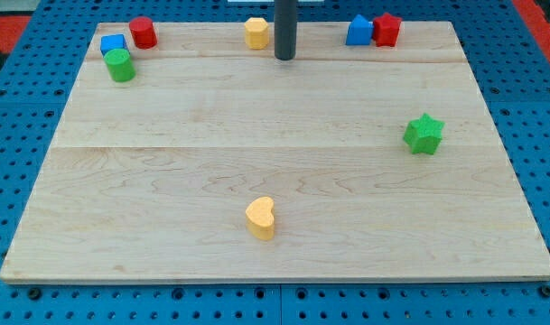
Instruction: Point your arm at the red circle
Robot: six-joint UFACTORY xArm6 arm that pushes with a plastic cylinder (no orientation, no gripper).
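The red circle (143, 32) is a short red cylinder at the view's top left of the wooden board (275, 153). A blue cube (113, 44) and a green cylinder (120, 65) sit just below and left of it. My tip (284, 57) is at the view's top middle, well to the right of the red circle. It stands just right of a yellow hexagon block (256, 32), apart from it.
A blue block (358, 31) and a red block (386, 29) touch at the view's top right. A green star (424, 134) lies at the right. A yellow heart (261, 218) lies near the bottom middle. Blue pegboard surrounds the board.
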